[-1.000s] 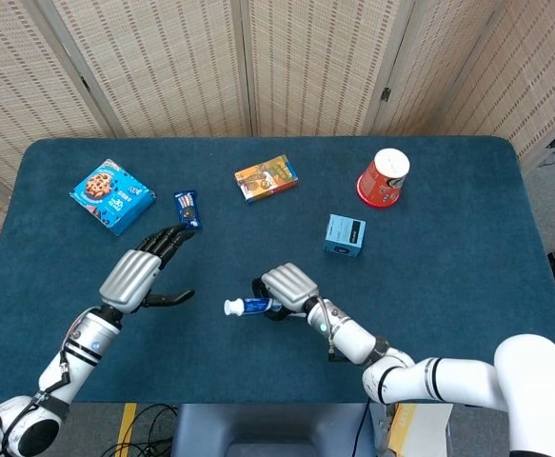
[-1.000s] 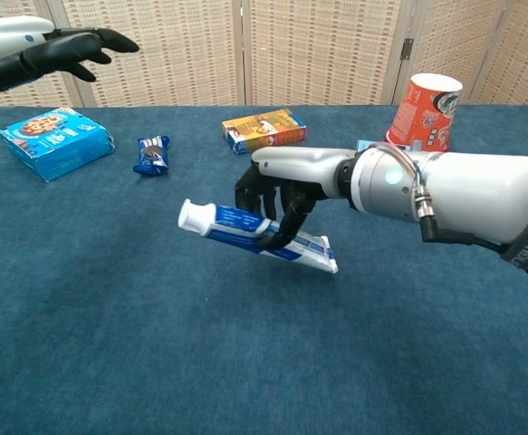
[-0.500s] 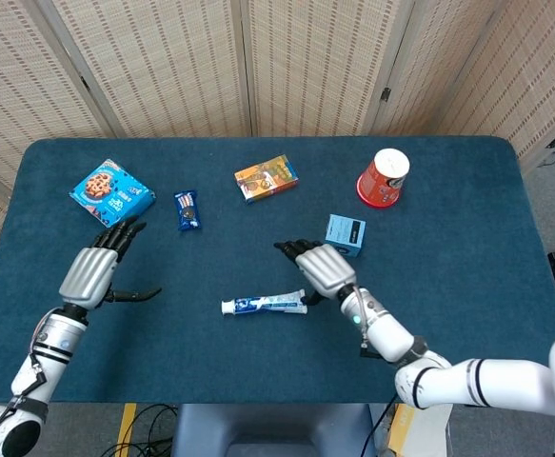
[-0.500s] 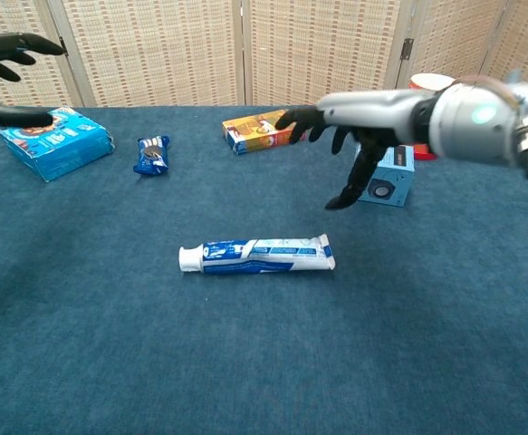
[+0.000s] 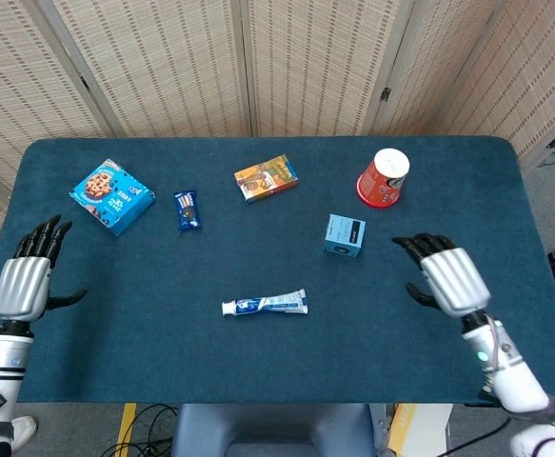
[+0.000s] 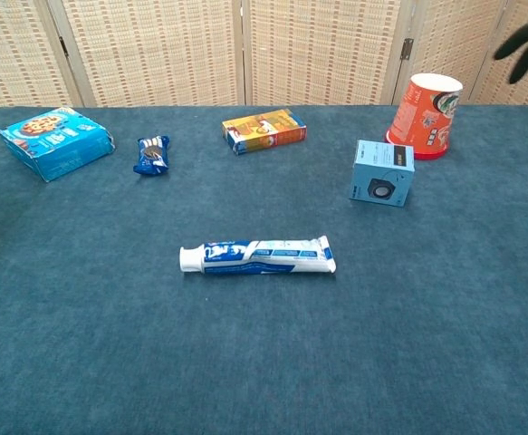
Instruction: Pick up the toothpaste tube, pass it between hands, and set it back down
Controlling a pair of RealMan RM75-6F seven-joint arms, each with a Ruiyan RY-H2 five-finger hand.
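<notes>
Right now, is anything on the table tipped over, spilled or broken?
Only the red cup looks odd: it stands mouth down, white base up, near the table's far right corner. Nothing is spilled or visibly damaged. The toothpaste tube lies flat, cap on, with both hands away from it.

Toothpaste tube (image 5: 264, 305) flanks open; small blue box (image 5: 344, 235) nearest obstacle.
</notes>
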